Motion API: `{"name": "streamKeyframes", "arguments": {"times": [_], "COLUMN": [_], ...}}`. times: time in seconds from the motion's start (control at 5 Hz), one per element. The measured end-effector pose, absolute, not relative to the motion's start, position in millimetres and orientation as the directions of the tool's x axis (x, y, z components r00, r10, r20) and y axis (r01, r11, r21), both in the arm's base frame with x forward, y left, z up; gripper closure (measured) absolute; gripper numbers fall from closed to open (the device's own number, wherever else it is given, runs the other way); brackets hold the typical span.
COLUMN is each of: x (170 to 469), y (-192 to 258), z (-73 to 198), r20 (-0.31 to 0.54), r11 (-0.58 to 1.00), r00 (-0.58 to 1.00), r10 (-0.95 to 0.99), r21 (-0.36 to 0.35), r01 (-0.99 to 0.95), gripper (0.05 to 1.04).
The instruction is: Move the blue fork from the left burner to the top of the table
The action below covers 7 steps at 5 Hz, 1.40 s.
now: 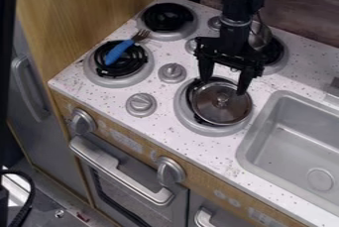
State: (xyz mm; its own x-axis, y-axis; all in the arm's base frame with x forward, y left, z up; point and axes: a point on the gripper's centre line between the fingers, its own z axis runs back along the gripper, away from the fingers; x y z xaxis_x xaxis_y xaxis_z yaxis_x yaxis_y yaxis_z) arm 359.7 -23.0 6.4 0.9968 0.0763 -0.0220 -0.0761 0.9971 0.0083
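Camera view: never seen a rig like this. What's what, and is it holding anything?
This is one picture, from a fixed camera looking down at a slant on a toy kitchen. The black machine entering from the top edge is a robot arm. Its two-finger gripper is open above a round, knobbed lid on the front right burner, with nothing visibly held. A blue fork lies on the front left burner, tines toward the burner behind. At right is a sink.
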Motion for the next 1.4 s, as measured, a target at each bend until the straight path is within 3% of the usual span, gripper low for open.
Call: {"name": "streamKeyframes", "arguments": {"times": [0.2,0.6,0.8,1.0,1.4], "x": [353,352,359,366,379], "y": [-22,38,77,128,196], "z": [-9,-16,-16,-20,-26], "r20": [-0.069,-0.045,0.033,0.149,0.222], "r11": [0.997,0.97,0.95,0.957,0.988], "r00": [0.994,0.97,0.952,0.946,0.967], "r10": [0.08,0.24,0.304,0.289,0.125], "r21": [0.013,-0.028,-0.082,-0.081,0.058], "r01": [-0.079,-0.242,-0.301,-0.28,-0.141], "gripper": [0.085,0.085,0.085,0.085,0.085]}}
